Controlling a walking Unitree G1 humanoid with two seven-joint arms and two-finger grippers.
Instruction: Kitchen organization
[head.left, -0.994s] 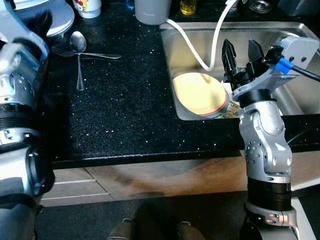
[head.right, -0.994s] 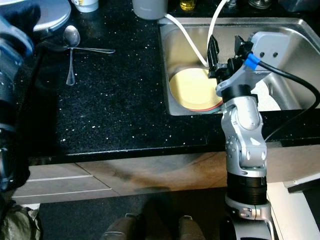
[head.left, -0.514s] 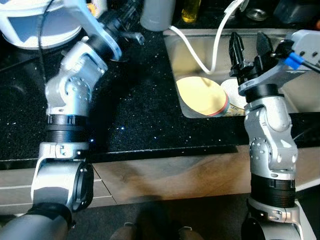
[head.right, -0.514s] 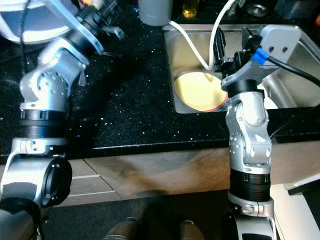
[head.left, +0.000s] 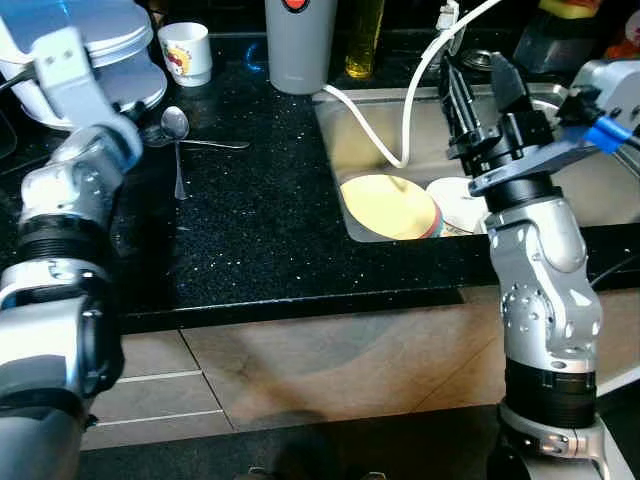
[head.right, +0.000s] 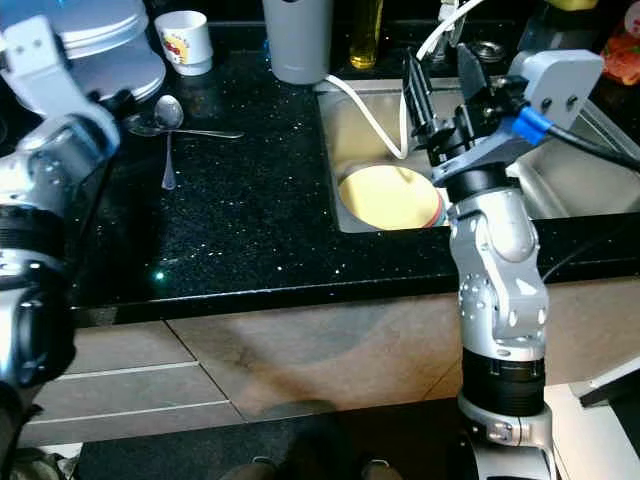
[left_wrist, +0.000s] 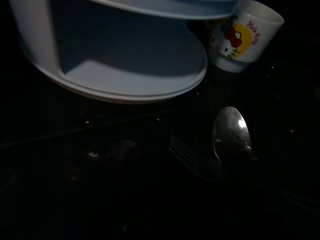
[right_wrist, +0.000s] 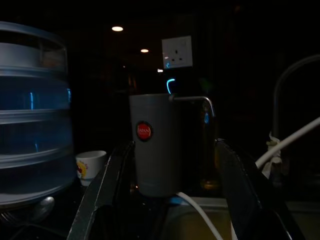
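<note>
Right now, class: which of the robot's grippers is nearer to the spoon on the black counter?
Left. The left gripper hangs just beside the spoon, close to its bowl, near the white cup. The right gripper is raised, open, over the sink, across the counter.

Glossy speckled countertop (head.left: 250, 230), shiny metal spoon (head.left: 176, 130), seemingly.

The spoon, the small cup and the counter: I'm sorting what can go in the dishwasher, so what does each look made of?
Spoon: polished metal, likely steel; its bowl mirrors light. Small cup: glossy white with a cartoon print, plastic or ceramic, hard to say. Counter: polished black stone or composite, with glittery flecks.
</note>
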